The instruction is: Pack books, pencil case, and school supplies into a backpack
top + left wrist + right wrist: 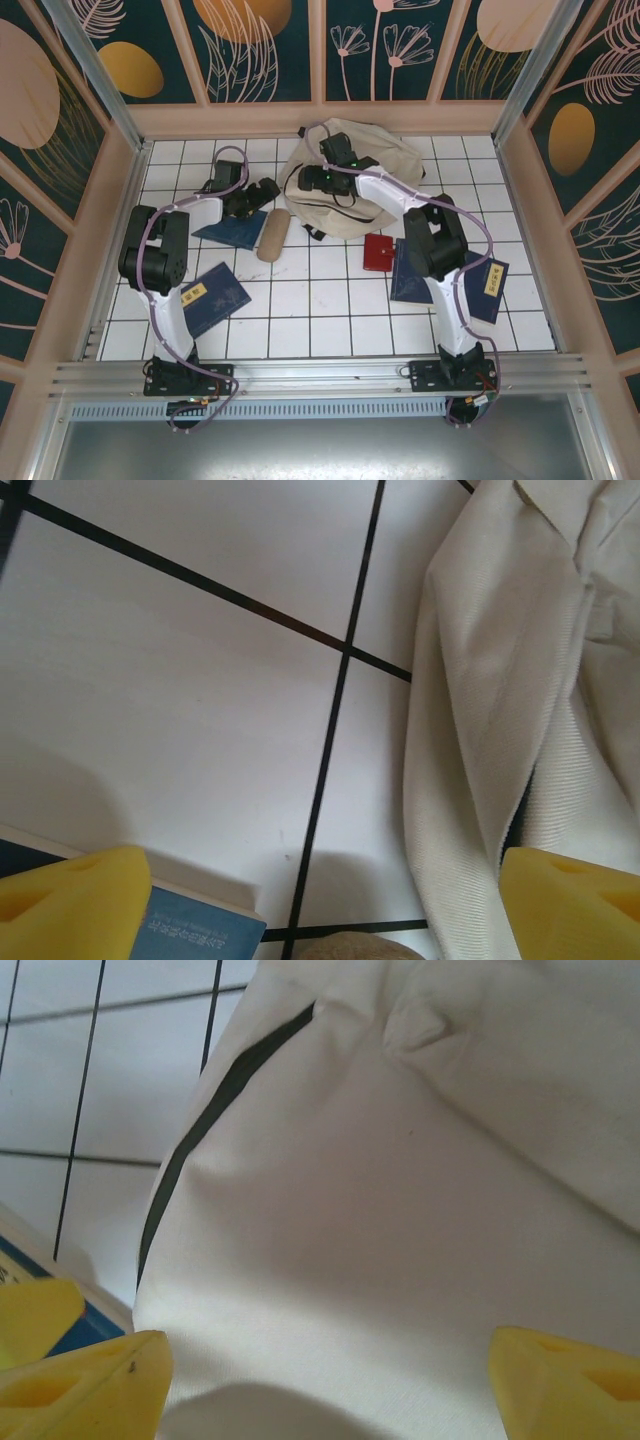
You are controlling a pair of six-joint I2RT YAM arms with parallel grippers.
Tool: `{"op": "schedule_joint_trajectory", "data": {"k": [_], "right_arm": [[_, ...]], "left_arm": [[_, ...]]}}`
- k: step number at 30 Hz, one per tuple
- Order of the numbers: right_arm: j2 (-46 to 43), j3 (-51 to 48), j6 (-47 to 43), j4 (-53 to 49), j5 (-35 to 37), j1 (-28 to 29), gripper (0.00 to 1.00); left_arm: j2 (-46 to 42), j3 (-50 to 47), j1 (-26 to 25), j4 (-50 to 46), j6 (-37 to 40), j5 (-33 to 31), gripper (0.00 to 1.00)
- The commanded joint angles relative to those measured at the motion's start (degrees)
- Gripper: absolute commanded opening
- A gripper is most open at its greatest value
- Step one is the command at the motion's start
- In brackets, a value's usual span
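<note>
1. Backpack [395, 160] first, since everything else sits around it. It's a big soft cream-beige lump, slumped and creased, at the far middle of the white tiled table [320, 320]. On the right wrist cam the fabric shows a fine weave, with a dark zip line [215, 1095] running diagonally down it.
2. Pencil case [272, 236]: tan-brown soft pouch with rounded ends, lying just beside the backpack's near-left edge. Can't tell if they actually touch.
3. School supplies [379, 252]: a little flat red square case on the tiles, just in front of the backpack, toward its right side.
4. Books [225, 300]: thin, flat and dark navy, with a small pale yellow label on the cover. That one lies well off to the backpack's near-left. A second book [230, 235] is closer to the backpack, right next to the pencil case and partly under the left arm. Two more lie near-right of the backpack, partly hidden by the right arm.
5. Left gripper [325, 905]: hangs at the backpack's left edge with its yellow fingertips [75, 905] spread wide. It's released, with mostly bare tile between them.
6. Right gripper [330, 1380]: sits over the backpack itself, fingers wide apart and pinching nothing, with plain fabric underneath.
</note>
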Motion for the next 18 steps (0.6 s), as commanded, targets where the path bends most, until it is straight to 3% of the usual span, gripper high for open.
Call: {"op": "schedule_joint_trajectory", "data": {"k": [1,9,12,13,14,18], "right_arm": [[1.03,1.95,-4.28,-4.80,-0.06,1.97,0.83],[0.60,0.95,-16.18,-11.04,-0.23,5.76,0.79],[0.34,-1.01,-21.87,-13.20,3.75,7.01,0.54],[-0.11,-2.30,-23.71,-13.55,4.33,7.12,0.31],[-1.21,-4.02,-25.53,-13.37,4.09,7.28,0.22],[-9.39,-16.06,-34.01,-8.77,-0.33,9.61,0.18]], "left_arm": [[-0.32,-4.69,1.17,-8.51,3.15,-6.81,0.92],[-10.38,-17.39,7.21,-7.34,3.87,-7.73,0.94],[-11.94,-17.14,7.22,-8.35,4.52,-6.71,0.94],[-12.30,-16.63,7.22,-8.61,4.64,-6.35,0.94],[-12.64,-15.97,7.22,-8.94,4.75,-5.99,0.94],[-13.70,-13.73,7.22,-9.37,5.25,-4.66,0.94]]}}
